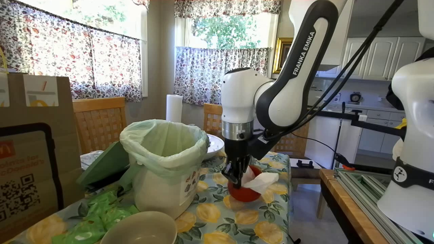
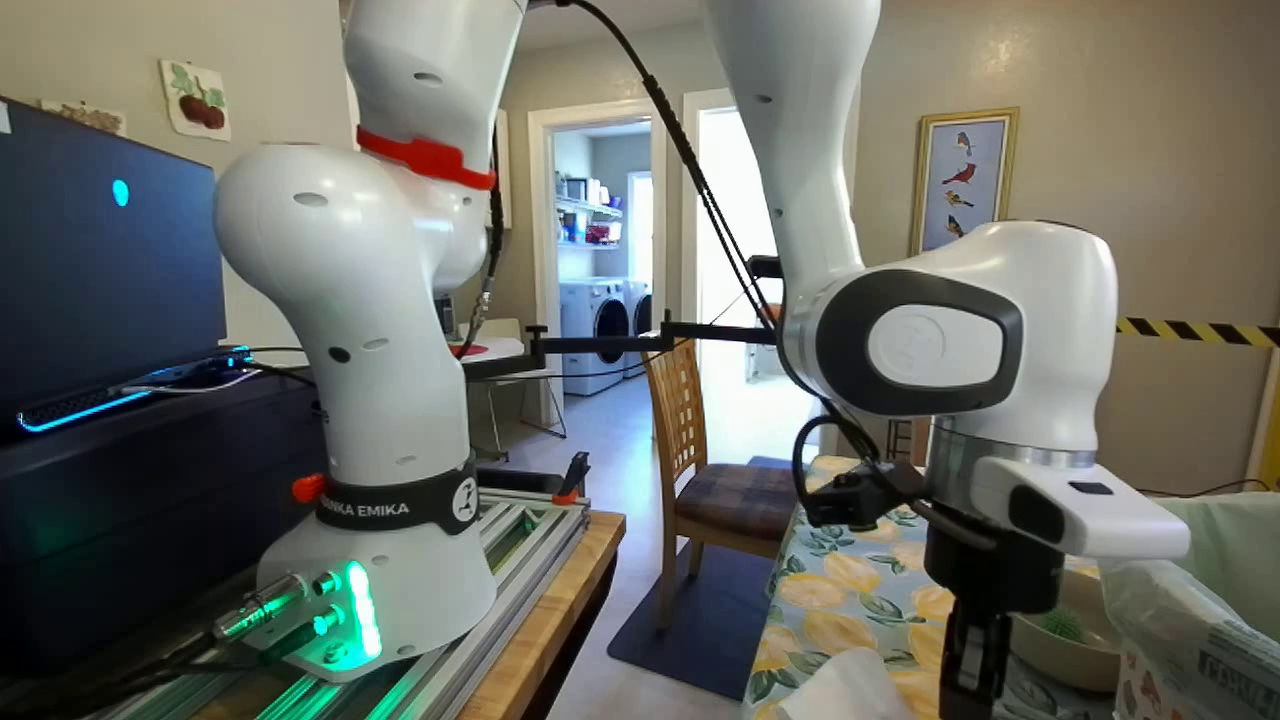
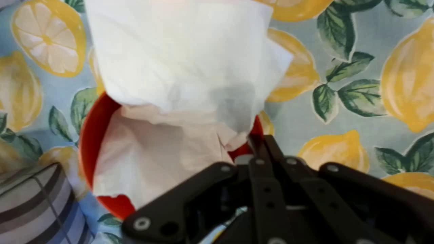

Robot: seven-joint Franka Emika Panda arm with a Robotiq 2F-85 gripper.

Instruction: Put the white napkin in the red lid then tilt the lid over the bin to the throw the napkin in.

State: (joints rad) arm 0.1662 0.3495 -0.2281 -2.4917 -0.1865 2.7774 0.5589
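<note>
Bin [image 1: 159,191] in both exterior views only

In an exterior view, the napkin [image 1: 263,183] lies partly in the lid [image 1: 244,196], overhanging towards three o'clock; from the lid, the bin [image 1: 161,195] stands near nine o'clock, the bowl [image 1: 140,226] near eight; the paper-towel roll [image 1: 174,108] is behind the bin, towards twelve o'clock.

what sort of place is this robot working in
Probably a home's dining area beside a kitchen: there are white kitchen cabinets, floral curtains and a lemon-print tablecloth.
</note>
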